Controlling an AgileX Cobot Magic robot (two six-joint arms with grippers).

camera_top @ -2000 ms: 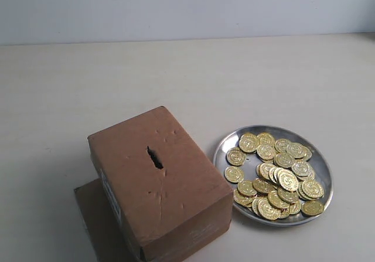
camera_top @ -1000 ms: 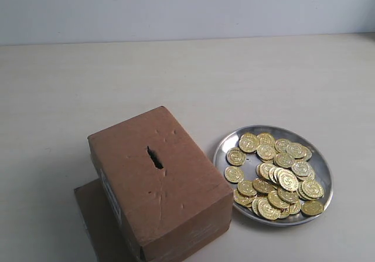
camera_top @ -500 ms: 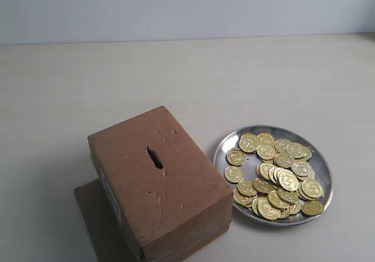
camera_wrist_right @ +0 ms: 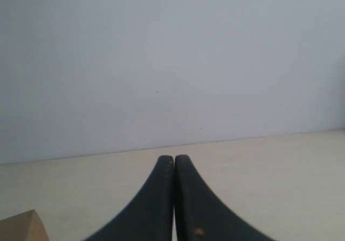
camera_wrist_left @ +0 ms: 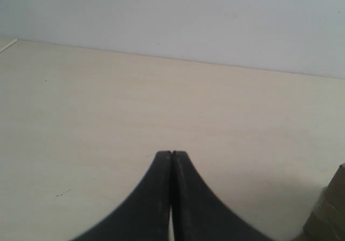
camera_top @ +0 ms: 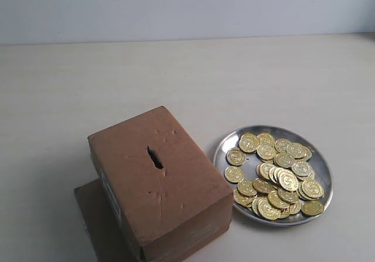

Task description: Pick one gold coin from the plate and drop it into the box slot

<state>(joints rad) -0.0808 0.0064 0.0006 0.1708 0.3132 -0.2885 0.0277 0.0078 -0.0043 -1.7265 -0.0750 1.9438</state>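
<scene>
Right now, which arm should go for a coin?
Right, likely: the plate of coins sits on that arm's side, the box toward the left. Left fingers and right fingers are both shut and empty.

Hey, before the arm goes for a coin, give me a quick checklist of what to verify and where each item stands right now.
1. Gold coins in the plate: ok, a heap lies in it.
2. A lone coin that is easy to take: ok, one lies flat at the heap's edge, toward the box.
3. Box slot unblocked: ok, nothing lies over it.
4. Right tool open for a pick: not ok, it is shut and empty.
5. Left tool out of the way: ok, it is shut and empty, and neither arm shows in the exterior view.
</scene>
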